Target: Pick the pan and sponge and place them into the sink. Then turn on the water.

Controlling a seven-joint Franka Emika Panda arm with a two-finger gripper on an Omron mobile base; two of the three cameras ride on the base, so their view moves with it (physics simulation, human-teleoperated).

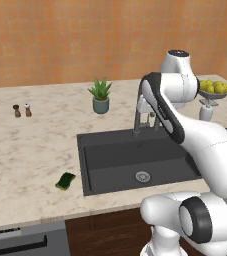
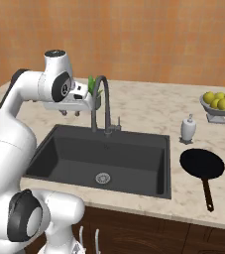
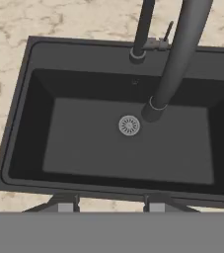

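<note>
The black pan (image 2: 201,163) lies on the counter right of the sink (image 2: 84,149), its handle pointing toward the front edge. Left of the basin, the green and yellow sponge (image 1: 65,180) rests near the counter's front. My gripper (image 2: 70,113) hovers above the sink's back left part, beside the arched tap (image 2: 100,99). In the hand view its fingertips (image 3: 66,204) stand apart with nothing between them, over the basin (image 3: 84,148) and its silver drain (image 3: 129,125). No water runs from the tap (image 3: 180,54).
A potted plant (image 1: 100,96) stands behind the sink. Salt and pepper shakers (image 1: 22,110) sit at the far left. A soap dispenser (image 2: 188,128) and a bowl of lemons (image 2: 219,104) are at the back right, close to the pan.
</note>
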